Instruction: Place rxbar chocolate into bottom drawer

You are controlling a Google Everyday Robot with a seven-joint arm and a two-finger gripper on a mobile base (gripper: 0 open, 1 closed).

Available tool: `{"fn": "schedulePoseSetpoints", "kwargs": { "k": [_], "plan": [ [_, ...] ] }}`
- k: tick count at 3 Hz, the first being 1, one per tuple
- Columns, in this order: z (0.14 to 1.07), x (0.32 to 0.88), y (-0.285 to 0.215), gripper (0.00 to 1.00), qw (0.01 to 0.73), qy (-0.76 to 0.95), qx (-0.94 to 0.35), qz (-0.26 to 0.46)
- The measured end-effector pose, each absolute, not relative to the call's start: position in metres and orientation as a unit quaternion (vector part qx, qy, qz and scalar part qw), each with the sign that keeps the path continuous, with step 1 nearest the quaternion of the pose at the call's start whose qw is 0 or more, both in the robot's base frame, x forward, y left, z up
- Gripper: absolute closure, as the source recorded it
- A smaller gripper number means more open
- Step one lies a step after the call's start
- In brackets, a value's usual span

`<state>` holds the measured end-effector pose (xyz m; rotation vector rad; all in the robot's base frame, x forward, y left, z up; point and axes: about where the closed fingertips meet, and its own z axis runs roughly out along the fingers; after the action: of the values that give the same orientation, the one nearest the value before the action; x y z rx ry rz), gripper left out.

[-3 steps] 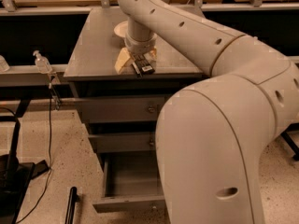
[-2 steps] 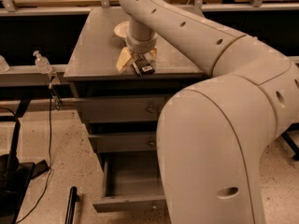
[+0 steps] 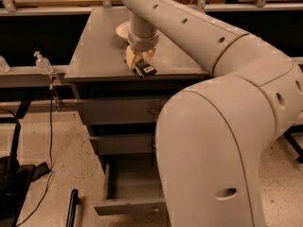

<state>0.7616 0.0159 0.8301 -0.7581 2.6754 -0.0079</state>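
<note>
Well, the hand (image 3: 140, 66) is down near the front edge of the grey table (image 3: 94, 56). Its two yellow fingers (image 3: 131, 59) look pinched shut on the rxbar chocolate (image 3: 146, 70). The bar is small, black and flat. It sticks out from under the fingers, tipped a bit, and its long side points to the front and right. The hand already has it, so there is nothing to reach for.

The bottom drawer (image 3: 128, 206) is pulled open. It is far below the bar, almost straight down and a little more to the front. So I think the hand must take the bar out past the table edge, then go down low. The two upper drawers (image 3: 118, 110) look shut. A pale bowl (image 3: 120, 30) sits just behind the hand.
</note>
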Motion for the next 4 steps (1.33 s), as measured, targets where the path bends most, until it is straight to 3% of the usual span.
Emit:
{"fn": "schedulePoseSetpoints", "kwargs": {
  "k": [1,2,4],
  "plan": [
    [0.835,0.762,0.017,1.00,0.195,0.935,-0.297,0.019],
    [0.883,0.749,0.018,1.00,0.287,0.878,-0.352,0.155],
    [0.906,0.660,-0.004,1.00,0.328,0.768,-0.477,0.276]
  ]
}}
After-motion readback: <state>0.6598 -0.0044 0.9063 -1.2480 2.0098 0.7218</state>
